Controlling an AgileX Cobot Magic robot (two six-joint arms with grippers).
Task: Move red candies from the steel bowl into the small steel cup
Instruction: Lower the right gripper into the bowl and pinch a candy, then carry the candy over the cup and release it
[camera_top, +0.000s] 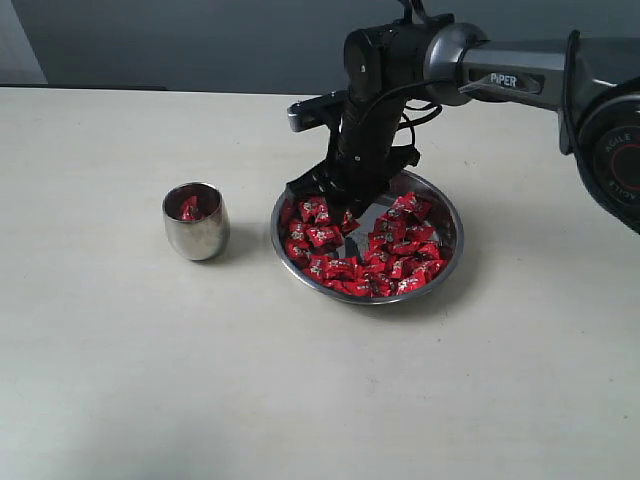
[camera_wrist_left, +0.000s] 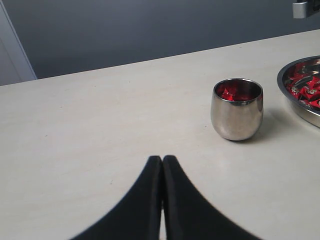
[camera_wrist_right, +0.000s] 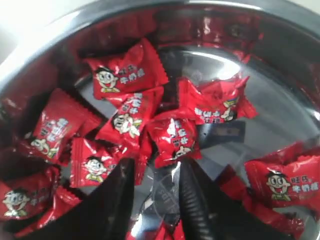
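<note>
The steel bowl (camera_top: 456, 213) sits mid-table, holding many red candies (camera_top: 400, 250). My right gripper (camera_top: 345, 213) is lowered into its left half. In the right wrist view it (camera_wrist_right: 157, 167) stands open over bare steel (camera_wrist_right: 280, 115), its fingertips just short of one red candy (camera_wrist_right: 174, 137), with more candies on both sides. The small steel cup (camera_top: 196, 232) stands left of the bowl with a few red candies (camera_top: 189, 208) inside. My left gripper (camera_wrist_left: 162, 159) is shut on nothing, well above the table, facing the cup (camera_wrist_left: 237, 112); the exterior view does not show it.
The pale table (camera_top: 150, 380) runs wide around both vessels. The right arm (camera_top: 520, 75) comes in from the upper right above the bowl. In the left wrist view the bowl's rim (camera_wrist_left: 295, 107) shows to the right of the cup. A grey wall stands behind the table.
</note>
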